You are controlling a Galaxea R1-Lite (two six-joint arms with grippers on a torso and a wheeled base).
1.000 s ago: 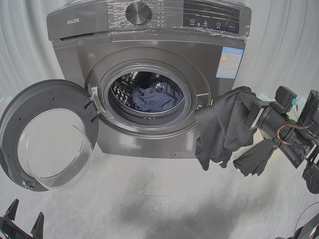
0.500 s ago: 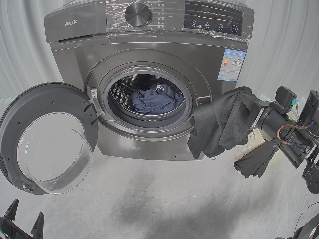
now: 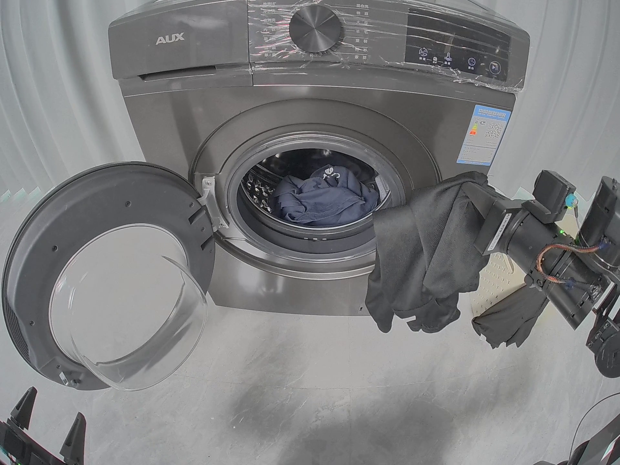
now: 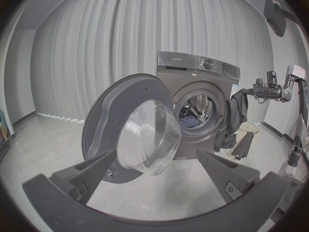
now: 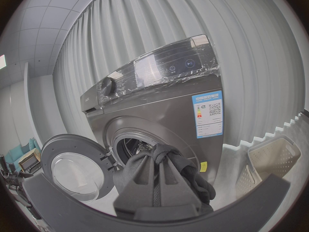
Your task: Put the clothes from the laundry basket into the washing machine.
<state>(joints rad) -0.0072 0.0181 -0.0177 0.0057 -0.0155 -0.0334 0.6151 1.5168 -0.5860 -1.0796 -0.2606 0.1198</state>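
The task stands partway done. The washing machine (image 3: 316, 117) has its door (image 3: 110, 272) swung fully open at 9 o'clock of the drum mouth, and a navy garment (image 3: 326, 198) already lies inside the drum, low in the opening. A dark grey garment (image 3: 420, 253) is in the air, not yet inside. It hangs at 3 o'clock of the drum mouth, just outside the door ring, with its loose folds drooping down towards 5 o'clock in front of the machine's lower panel. At least one more dark piece (image 3: 510, 318) drapes over the edge of the laundry basket (image 3: 498, 278), which sits on the floor at 4 o'clock of the drum mouth, beside the machine's right corner. So the load in hand has to go in and that piece after it; whether more lies deeper in the basket cannot be told. The right gripper (image 3: 476, 196) is clamped narrow on a bunched upper fold of the grey garment. In the right wrist view its two fingers (image 5: 145, 178) lie nearly together with cloth gathered over their tips, and they touch nothing else. The left gripper (image 3: 48, 421) hangs low at 7 o'clock of the head view, well apart from the machine, with its fingers spread wide and nothing between them.
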